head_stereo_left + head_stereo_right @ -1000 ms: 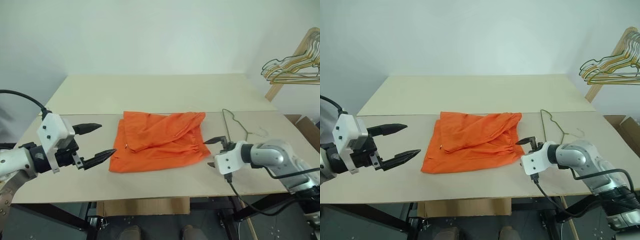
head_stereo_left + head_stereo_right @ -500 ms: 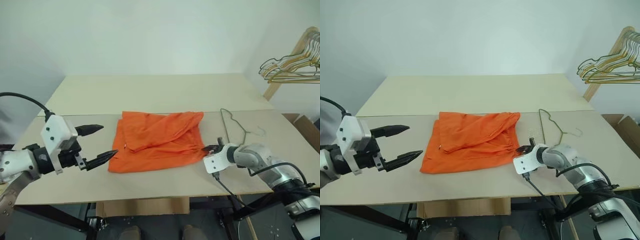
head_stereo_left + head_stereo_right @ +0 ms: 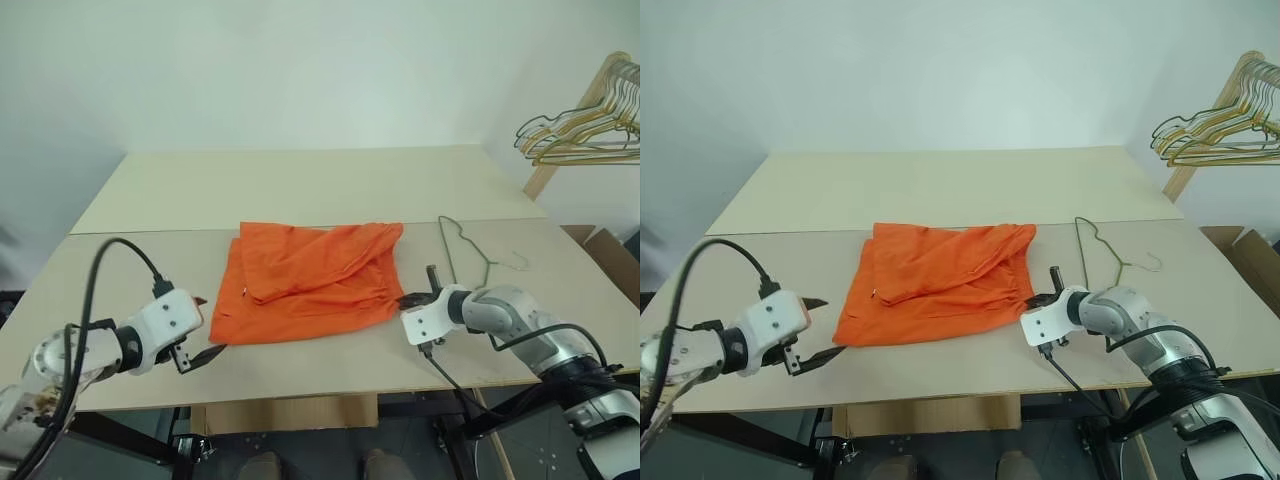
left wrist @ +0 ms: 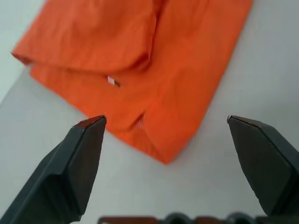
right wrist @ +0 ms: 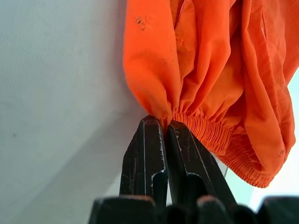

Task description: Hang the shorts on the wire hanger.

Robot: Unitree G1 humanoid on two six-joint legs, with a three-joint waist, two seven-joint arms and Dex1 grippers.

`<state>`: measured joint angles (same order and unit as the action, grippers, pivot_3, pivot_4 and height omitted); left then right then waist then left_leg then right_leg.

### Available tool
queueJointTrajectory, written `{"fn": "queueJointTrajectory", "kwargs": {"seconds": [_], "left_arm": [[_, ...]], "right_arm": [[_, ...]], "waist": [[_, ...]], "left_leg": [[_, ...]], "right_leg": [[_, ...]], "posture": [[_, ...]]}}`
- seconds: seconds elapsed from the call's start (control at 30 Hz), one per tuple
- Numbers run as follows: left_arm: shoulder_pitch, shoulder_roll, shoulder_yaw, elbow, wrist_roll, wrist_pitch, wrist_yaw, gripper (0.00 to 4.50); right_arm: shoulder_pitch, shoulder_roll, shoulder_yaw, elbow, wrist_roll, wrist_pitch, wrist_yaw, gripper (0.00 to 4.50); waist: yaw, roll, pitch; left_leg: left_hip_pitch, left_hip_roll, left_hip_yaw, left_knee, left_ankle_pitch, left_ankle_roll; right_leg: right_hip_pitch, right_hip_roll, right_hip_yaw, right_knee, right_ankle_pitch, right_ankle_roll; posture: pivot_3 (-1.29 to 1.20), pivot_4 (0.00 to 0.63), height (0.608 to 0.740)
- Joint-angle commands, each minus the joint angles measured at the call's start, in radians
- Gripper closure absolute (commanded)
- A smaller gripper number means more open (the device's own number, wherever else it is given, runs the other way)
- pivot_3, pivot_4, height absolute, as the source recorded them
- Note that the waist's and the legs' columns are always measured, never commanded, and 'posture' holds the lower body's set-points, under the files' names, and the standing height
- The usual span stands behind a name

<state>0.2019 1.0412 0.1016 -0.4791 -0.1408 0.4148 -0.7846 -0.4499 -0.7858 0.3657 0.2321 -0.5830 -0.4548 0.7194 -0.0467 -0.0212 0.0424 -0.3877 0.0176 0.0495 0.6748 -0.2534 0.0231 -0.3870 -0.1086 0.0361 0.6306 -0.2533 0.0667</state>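
Observation:
The orange shorts lie flat and folded in the middle of the table. My right gripper is at their near right corner, shut on the gathered elastic waistband. Low over the table at the shorts' near left corner, my left gripper is open. In the left wrist view its fingers stand wide apart on either side of that corner of the fabric, not touching it. The thin dark wire hanger lies flat on the table just right of the shorts.
The beige table is made of two boards with a seam across it. A wooden rack with a bunch of gold-coloured hangers stands at the far right. A cardboard box sits beyond the table's right edge.
My right gripper has moved in to the shorts' right corner and shut on the waistband. My left arm has dropped down low over the table at the shorts' left corner, still open.

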Motion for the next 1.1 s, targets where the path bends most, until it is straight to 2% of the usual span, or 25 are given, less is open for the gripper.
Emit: {"fn": "queueJointTrajectory", "kwargs": {"seconds": [0.03, 0.3, 0.33, 0.4, 0.47, 0.5, 0.73, 0.8, 0.9, 0.97, 1.1], "left_arm": [[-0.033, 0.039, -0.095, 0.079, 0.163, -0.163, 0.000, 0.00], [-0.244, -0.074, -0.285, 0.277, 0.371, -0.281, 0.039, 0.00], [-0.270, -0.084, -0.304, 0.304, 0.397, -0.299, 0.038, 0.18], [-0.320, -0.096, -0.341, 0.361, 0.441, -0.335, 0.032, 0.60], [-0.355, -0.112, -0.360, 0.408, 0.470, -0.358, 0.032, 1.32], [-0.370, -0.119, -0.366, 0.430, 0.476, -0.369, 0.030, 1.52], [-0.442, -0.170, -0.365, 0.528, 0.485, -0.412, 0.029, 3.92], [-0.457, -0.172, -0.357, 0.541, 0.479, -0.426, 0.019, 4.47], [-0.461, -0.127, -0.336, 0.537, 0.417, -0.488, -0.069, 4.47], [-0.441, -0.054, -0.322, 0.504, 0.341, -0.543, -0.196, 4.47], [-0.360, 0.125, -0.225, 0.431, 0.168, -0.632, -0.389, 4.47]], "right_arm": [[-0.018, 0.007, -0.024, -0.038, 0.022, 0.010, -0.009, 4.48], [-0.009, -0.001, -0.024, -0.070, 0.058, -0.004, 0.020, 4.48], [-0.009, -0.002, -0.025, -0.071, 0.065, -0.004, 0.025, 4.49], [-0.007, -0.003, -0.026, -0.079, 0.070, -0.001, 0.030, 4.50], [-0.004, -0.004, -0.027, -0.084, 0.075, 0.000, 0.034, 4.50], [-0.002, -0.004, -0.028, -0.088, 0.078, 0.002, 0.037, 4.50], [0.009, -0.004, -0.036, -0.107, 0.086, 0.018, 0.040, 4.50], [0.010, -0.007, -0.040, -0.110, 0.091, 0.020, 0.043, 4.50], [0.015, -0.023, -0.050, -0.120, 0.105, 0.012, 0.050, 4.50], [0.017, -0.042, -0.056, -0.125, 0.132, -0.014, 0.059, 4.50], [0.058, -0.176, -0.044, -0.172, 0.364, -0.198, 0.206, 4.50]], "waist": [[0.001, 0.000, 0.000], [0.006, 0.002, -0.001], [0.007, 0.002, -0.001], [0.005, 0.003, -0.002], [0.003, 0.004, -0.002], [0.002, 0.004, -0.002], [0.000, 0.004, -0.003], [-0.002, 0.004, -0.003], [-0.006, 0.004, -0.003], [-0.014, 0.004, -0.002], [-0.027, 0.004, -0.002]], "left_leg": [[0.000, 0.000, 0.000, 0.000, 0.000, 0.000], [0.000, 0.000, 0.001, 0.000, 0.000, 0.000], [0.001, 0.000, 0.001, 0.000, 0.000, 0.000], [0.001, 0.000, 0.001, 0.000, 0.000, 0.000], [0.001, 0.000, 0.001, 0.000, 0.000, 0.000], [0.001, 0.000, 0.001, 0.000, 0.000, 0.000], [0.001, 0.000, 0.001, 0.001, 0.000, 0.000], [0.001, 0.000, 0.001, 0.001, 0.000, 0.000], [0.000, 0.000, 0.001, 0.001, 0.000, 0.000], [0.000, 0.000, 0.001, 0.001, 0.000, 0.000], [-0.002, 0.002, 0.001, 0.001, -0.001, 0.002]], "right_leg": [[0.000, 0.000, 0.000, 0.000, 0.000, 0.000], [0.001, 0.000, -0.001, 0.001, 0.000, 0.000], [0.001, 0.000, 0.000, 0.001, 0.000, 0.000], [0.001, 0.000, 0.000, 0.001, 0.000, 0.000], [0.001, 0.000, 0.000, 0.001, 0.000, 0.000], [0.001, 0.000, 0.000, 0.002, 0.000, 0.000], [0.001, 0.000, 0.000, 0.002, 0.000, 0.000], [0.001, 0.000, 0.000, 0.002, 0.000, 0.000], [0.000, 0.000, 0.000, 0.002, 0.000, 0.000], [0.000, 0.000, 0.000, 0.002, 0.000, 0.000], [-0.002, 0.000, 0.000, 0.000, 0.000, 0.000]], "posture": [[-0.05, 0.010, 0.740], [-0.06, 0.009, 0.740], [-0.06, 0.009, 0.740], [-0.06, 0.009, 0.740], [-0.06, 0.010, 0.740], [-0.07, 0.010, 0.740], [-0.08, 0.010, 0.740], [-0.09, 0.011, 0.740], [-0.09, 0.010, 0.740], [-0.10, 0.011, 0.740], [-0.10, 0.015, 0.740]]}}
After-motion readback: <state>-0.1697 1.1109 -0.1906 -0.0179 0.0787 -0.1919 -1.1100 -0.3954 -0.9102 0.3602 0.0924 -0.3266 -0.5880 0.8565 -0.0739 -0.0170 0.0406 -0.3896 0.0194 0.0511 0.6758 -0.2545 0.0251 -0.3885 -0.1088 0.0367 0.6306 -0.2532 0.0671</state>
